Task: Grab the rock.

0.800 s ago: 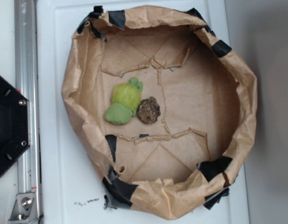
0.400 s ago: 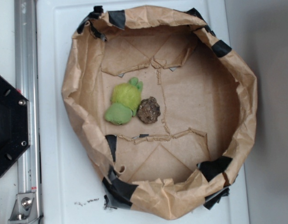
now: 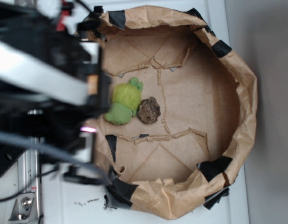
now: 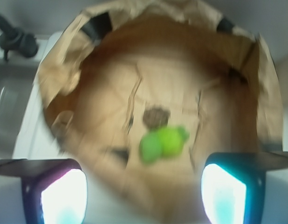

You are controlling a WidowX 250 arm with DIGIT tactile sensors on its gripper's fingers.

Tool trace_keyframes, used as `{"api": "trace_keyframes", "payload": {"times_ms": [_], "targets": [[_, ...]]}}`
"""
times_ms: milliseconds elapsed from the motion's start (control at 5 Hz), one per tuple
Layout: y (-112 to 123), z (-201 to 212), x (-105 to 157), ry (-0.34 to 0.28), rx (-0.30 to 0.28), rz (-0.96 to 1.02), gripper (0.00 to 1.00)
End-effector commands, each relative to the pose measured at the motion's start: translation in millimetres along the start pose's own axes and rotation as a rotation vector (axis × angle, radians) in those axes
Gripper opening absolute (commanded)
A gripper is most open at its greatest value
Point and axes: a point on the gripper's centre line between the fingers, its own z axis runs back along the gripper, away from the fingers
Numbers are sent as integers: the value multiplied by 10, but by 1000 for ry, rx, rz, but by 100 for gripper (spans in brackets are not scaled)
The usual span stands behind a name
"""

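The rock (image 3: 148, 110) is small, lumpy, mottled brown and tan. It lies on the floor of a brown paper basin, touching the right side of a yellow-green plush toy (image 3: 123, 103). In the wrist view the rock (image 4: 156, 117) sits just above the green toy (image 4: 161, 143), both blurred. My gripper (image 4: 143, 196) is open and empty, its two fingers wide apart, high over the basin's near rim. In the exterior view the arm (image 3: 46, 84) covers the left side, left of the toy; the fingertips cannot be made out there.
The paper basin (image 3: 237, 79) has raised crumpled walls patched with black tape (image 3: 215, 167). It stands on a white surface (image 3: 69, 196). A metal rail (image 3: 26, 186) and a black base plate run along the left edge.
The arm has swung into the exterior view from the left, now covering the basin's left rim. The rock and toy have not moved.
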Motion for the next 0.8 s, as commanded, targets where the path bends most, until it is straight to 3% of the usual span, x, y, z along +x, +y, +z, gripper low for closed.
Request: {"api": "trace_keyframes", "payload": {"times_ms": [0, 400, 600], "targets": [[323, -985, 363, 92, 59, -15, 100], [6, -1509, -1, 242, -31, -162, 100], [-23, -1590, -74, 266, -16, -96, 0]]}}
